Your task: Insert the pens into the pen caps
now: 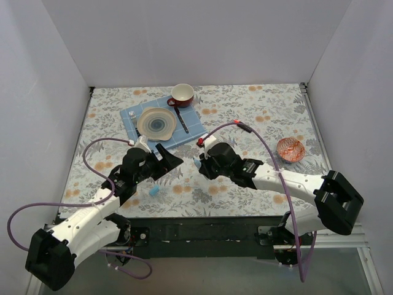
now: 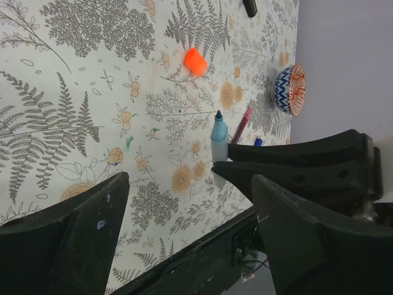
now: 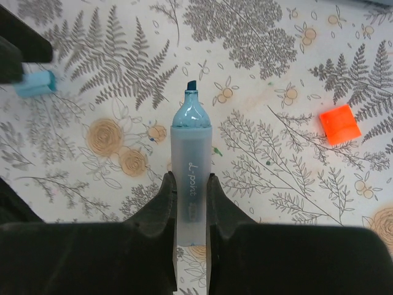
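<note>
Light-blue marker [image 3: 191, 132] is uncapped, dark chisel tip pointing away from the right wrist, translucent barrel clamped between the two fingers of the right gripper [image 3: 189, 184], which close on it from both sides about mid-barrel. In the top view the marker sits just left of that gripper, near the middle of the floral table [image 1: 258, 110], raised off the cloth (tip height hard to judge). Light-blue cap [image 1: 153, 190] lies on the table near the front edge, beside the left arm; nothing holds it. In the right wrist view it shows just under a dark finger of the other arm, and contact cannot be told there. Orange cap [image 3: 339, 124] lies alone on the cloth, to the right of the marker in that view, well apart from it. Maroon pen [image 2: 241, 126] lies on the table beyond the marker, partly hidden by the right gripper. Left gripper [image 1: 171, 157] faces the marker with its jaws wide apart and nothing between them. Further out: patterned bowl [image 1: 290, 149] on the right side of the table, plate [image 1: 156, 123] on a blue mat [image 1: 131, 118] at the back, red cup [image 1: 182, 95] behind it, dark cutlery piece [image 1: 182, 120] on the mat's right part.
</note>
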Controlling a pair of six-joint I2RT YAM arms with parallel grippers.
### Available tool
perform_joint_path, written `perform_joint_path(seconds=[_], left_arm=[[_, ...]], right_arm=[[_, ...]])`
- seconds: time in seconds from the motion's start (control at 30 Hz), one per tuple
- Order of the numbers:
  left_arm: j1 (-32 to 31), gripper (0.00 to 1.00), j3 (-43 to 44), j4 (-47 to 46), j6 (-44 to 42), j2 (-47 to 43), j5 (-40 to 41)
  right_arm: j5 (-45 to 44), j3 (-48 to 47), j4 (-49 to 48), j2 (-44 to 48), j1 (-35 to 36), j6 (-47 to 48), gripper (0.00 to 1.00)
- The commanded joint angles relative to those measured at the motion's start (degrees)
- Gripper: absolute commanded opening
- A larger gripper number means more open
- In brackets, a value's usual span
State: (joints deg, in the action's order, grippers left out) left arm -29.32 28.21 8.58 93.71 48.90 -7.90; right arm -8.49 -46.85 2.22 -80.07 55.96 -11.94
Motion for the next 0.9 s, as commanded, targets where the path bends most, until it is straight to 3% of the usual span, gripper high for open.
perform_joint_path(seconds=[0.0, 0.17, 0.37, 0.5, 0.53, 0.63, 0.73, 0.77, 0.8, 0.87], left_arm=[[0.1, 0.79, -1.5, -7.8, 0.9, 2.9, -5.4], [-0.9, 0.76, -1.3, -13.5, 0.5, 7.9, -9.2], [-2.6, 0.73, -1.0, -16.4, 0.2, 12.5, -8.4], [-3.5, 0.61, -0.9, -18.2, 0.0, 14.1, -9.8], [-3.6, 0.51, -0.9, -18.8, 0.0, 14.1, -9.9], [-4.2, 0.34, -1.0, -19.4, 0.3, 13.7, -10.0], [-4.3, 0.22, -1.6, -22.5, 0.4, 12.2, -13.5], [-4.2, 0.10, -1.6, -22.9, 0.6, 11.3, -14.2], [-4.2, 0.04, -1.6, -23.3, 0.8, 10.8, -14.7], [-4.3, 0.00, -1.8, -24.3, 0.0, 9.7, -16.8]], right_arm=[[2.2, 0.2, -7.6, 3.0, 0.2, -4.7, 0.01], [4.9, -0.7, -8.0, 2.8, 0.6, -5.6, 0.01], [5.5, 0.0, -9.9, 3.9, 1.8, -7.7, 0.01], [5.3, 0.1, -10.7, 3.9, 2.7, -8.2, 0.01], [5.6, 0.2, -10.8, 3.9, 2.7, -8.5, 0.01], [6.6, 0.4, -11.7, 4.1, 3.1, -8.8, 0.01], [9.9, 1.0, -12.4, 4.6, 3.2, -8.5, 0.01], [10.6, 1.4, -12.3, 5.1, 3.3, -8.4, 0.01], [11.5, 1.6, -12.2, 5.5, 3.3, -8.0, 0.01], [13.8, 2.4, -12.1, 8.1, 3.3, -7.6, 0.20]])
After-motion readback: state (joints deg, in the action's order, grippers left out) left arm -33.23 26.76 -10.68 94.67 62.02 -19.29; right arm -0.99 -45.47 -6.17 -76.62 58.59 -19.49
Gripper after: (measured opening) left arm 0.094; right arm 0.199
